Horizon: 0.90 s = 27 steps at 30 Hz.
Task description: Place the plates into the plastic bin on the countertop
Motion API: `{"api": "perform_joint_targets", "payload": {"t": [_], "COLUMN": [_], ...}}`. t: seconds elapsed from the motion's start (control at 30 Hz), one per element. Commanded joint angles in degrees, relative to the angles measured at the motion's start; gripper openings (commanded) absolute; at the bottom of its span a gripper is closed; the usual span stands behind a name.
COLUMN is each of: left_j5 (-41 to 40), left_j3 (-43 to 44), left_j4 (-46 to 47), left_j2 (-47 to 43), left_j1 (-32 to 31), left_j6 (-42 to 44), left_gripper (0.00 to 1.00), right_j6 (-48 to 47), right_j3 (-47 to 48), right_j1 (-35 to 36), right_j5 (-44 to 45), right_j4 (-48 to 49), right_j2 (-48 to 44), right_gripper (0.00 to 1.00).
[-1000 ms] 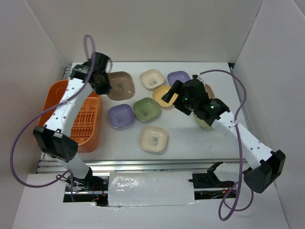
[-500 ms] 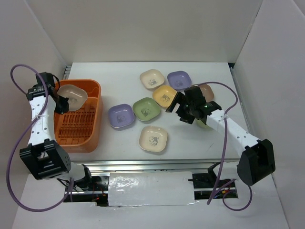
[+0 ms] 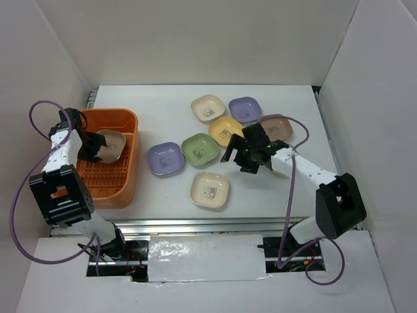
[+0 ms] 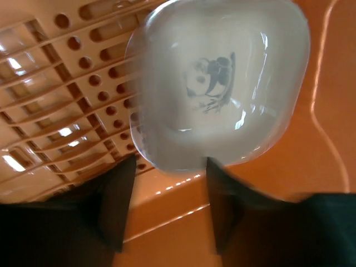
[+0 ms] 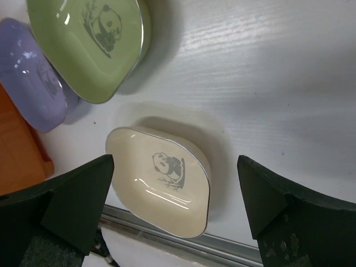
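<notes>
Swung over, left gripper (image 4: 169, 211) is seemingly releasing one plate (image 4: 217, 83) into the plastic bin (image 3: 127, 186); right gripper (image 5: 175, 169) is hovering splayed; eight plates (image 3: 210, 189) are waiting.

**Plates, bin and countertop, seen from above.** The orange plastic bin (image 3: 127, 186), slatted at the bottom, is standing at the left of the white countertop (image 3: 163, 98). A brownish plate (image 3: 109, 145) with a dark panda print is lying in the bin's far half. Eight more are lying face up to the right. A cream plate (image 3: 208, 107) and a lavender plate (image 3: 244, 109) are sitting farthest back. A yellow plate (image 3: 225, 129) and a tan plate (image 3: 279, 124) are lying just nearer. A green plate (image 3: 201, 149) and a second lavender plate (image 3: 164, 158) are occupying the middle. A second cream plate (image 3: 210, 190) is lying nearest, and a light green one is mostly hidden under the right arm.
</notes>
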Motion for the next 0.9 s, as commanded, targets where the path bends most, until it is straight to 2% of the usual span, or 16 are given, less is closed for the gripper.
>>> {"api": "perform_joint_targets", "payload": {"t": [0.0,0.03,0.07,0.17,0.23,0.3,0.43,0.53,0.57,0.63,0.67,0.7,0.8,0.83,0.87], "left_j5": [2.25,1.9,1.73,1.2,-0.2,-2.66,-11.78,-14.97,-16.02,-15.94,-15.07,-14.11,-9.63,-7.7,-3.16], "left_j3": [2.62,3.15,3.59,5.7,8.24,12.97,19.49,20.73,20.39,19.77,19.42,19.24,19.85,20.03,19.86], "left_j4": [2.83,2.3,1.86,0.2,-1.48,-5.51,-10.96,-14.31,-14.75,-15.28,-15.54,-15.63,-16.51,-16.43,-16.16], "left_j2": [2.11,2.12,1.85,0.01,-2.18,-3.94,-6.05,-8.77,-10.52,-12.29,-13.69,-14.14,-14.32,-13.89,-13.79], "left_j1": [-0.66,-1.01,-2.06,-4.44,-6.71,-9.08,-19.01,-24.54,-25.52,-27.99,-28.6,-29.57,-31.94,-32.56,-34.22], "left_j6": [-1.41,-1.41,-0.71,0.17,2.0,3.59,8.52,9.4,9.57,10.89,11.42,13.25,17.65,18.97,21.94], "left_gripper": [0.69,0.78,0.99,0.99,0.99,0.99,0.99,0.99,0.99,0.99,0.99,0.99,0.99,0.99,0.99], "right_j6": [-1.15,-0.98,-0.11,1.48,3.84,5.34,8.16,10.62,11.23,12.55,12.91,12.82,13.09,13.17,13.61], "right_j3": [-1.71,-2.24,-2.42,-2.16,-1.71,-2.76,-4.88,-6.98,-8.12,-8.92,-9.36,-9.53,-9.8,-9.63,-9.19], "right_j1": [2.21,3.52,4.14,7.83,10.02,11.35,13.99,16.36,17.24,17.86,18.21,18.04,17.51,17.51,18.2], "right_j5": [1.39,2.0,2.62,4.73,9.29,11.05,12.82,13.17,13.17,12.73,12.21,11.85,10.71,10.53,12.19], "right_j4": [2.8,2.88,2.62,1.13,-0.88,-1.24,-2.29,-2.48,-2.13,-1.25,-0.9,-0.37,0.77,0.69,-0.01], "right_j2": [0.18,0.1,0.1,1.5,2.55,2.47,2.12,3.17,3.61,4.4,4.66,4.93,5.28,4.93,3.19], "right_gripper": [1.0,1.0,1.0,1.0,1.0,1.0,0.97,0.82,0.71,0.59,0.47,0.42,0.37,0.16,0.05]}}
